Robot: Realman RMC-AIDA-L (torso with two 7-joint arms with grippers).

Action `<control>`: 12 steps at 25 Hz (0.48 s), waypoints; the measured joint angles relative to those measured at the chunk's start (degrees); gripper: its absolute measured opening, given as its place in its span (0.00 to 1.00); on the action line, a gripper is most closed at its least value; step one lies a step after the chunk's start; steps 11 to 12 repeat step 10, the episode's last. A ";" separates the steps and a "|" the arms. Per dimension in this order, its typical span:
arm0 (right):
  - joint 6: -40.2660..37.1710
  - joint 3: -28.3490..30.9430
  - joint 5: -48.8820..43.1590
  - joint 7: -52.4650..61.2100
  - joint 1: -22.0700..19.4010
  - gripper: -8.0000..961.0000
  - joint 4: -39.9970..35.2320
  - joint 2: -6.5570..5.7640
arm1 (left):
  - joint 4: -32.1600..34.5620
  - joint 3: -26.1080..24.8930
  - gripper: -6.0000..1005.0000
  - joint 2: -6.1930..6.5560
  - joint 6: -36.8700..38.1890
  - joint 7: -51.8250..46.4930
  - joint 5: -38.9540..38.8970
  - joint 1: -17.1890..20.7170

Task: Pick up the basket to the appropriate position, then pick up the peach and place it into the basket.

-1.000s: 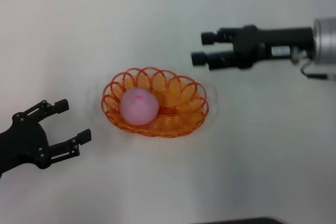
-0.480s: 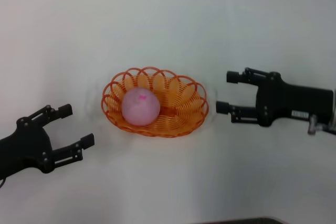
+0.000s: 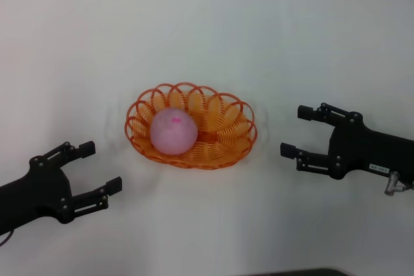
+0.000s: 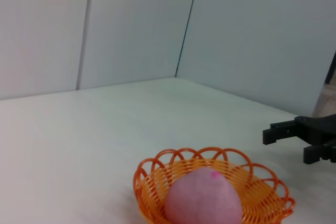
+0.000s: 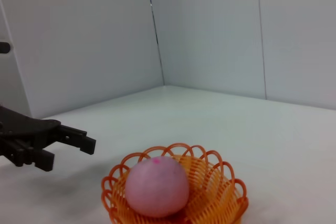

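The orange wire-weave basket [image 3: 220, 140] stands on the white table in the middle of the head view. The pink peach [image 3: 173, 132] lies inside it, toward its left end. Both also show in the left wrist view, basket [image 4: 260, 192] and peach [image 4: 203, 200], and in the right wrist view, basket [image 5: 220, 195] and peach [image 5: 156, 186]. My left gripper [image 3: 98, 169] is open and empty, low at the front left, apart from the basket. My right gripper [image 3: 297, 132] is open and empty, to the right of the basket, apart from it.
The white table [image 3: 207, 37] stretches around the basket with nothing else on it. White walls stand behind in the left wrist view [image 4: 131, 24] and the right wrist view [image 5: 210, 30]. A dark edge [image 3: 297, 272] shows at the bottom of the head view.
My right gripper has moved from the far right down and back toward the front right, away from the basket. My left gripper has drawn back slightly toward the front. Basket and peach have not moved.
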 joint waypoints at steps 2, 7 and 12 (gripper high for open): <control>-0.01 -0.23 -0.04 0.03 -0.11 0.90 0.02 0.00 | -0.64 -0.02 0.88 0.08 -0.62 0.16 -0.05 -0.13; -0.33 -0.59 -0.65 -0.01 -0.45 0.90 0.05 -0.01 | -1.15 -0.57 0.88 0.14 -0.78 0.17 -0.12 -0.09; -0.35 -0.66 -2.39 -0.07 -0.41 0.90 -0.19 -0.08 | -1.21 -0.61 0.88 0.08 -0.47 0.17 -0.11 -0.09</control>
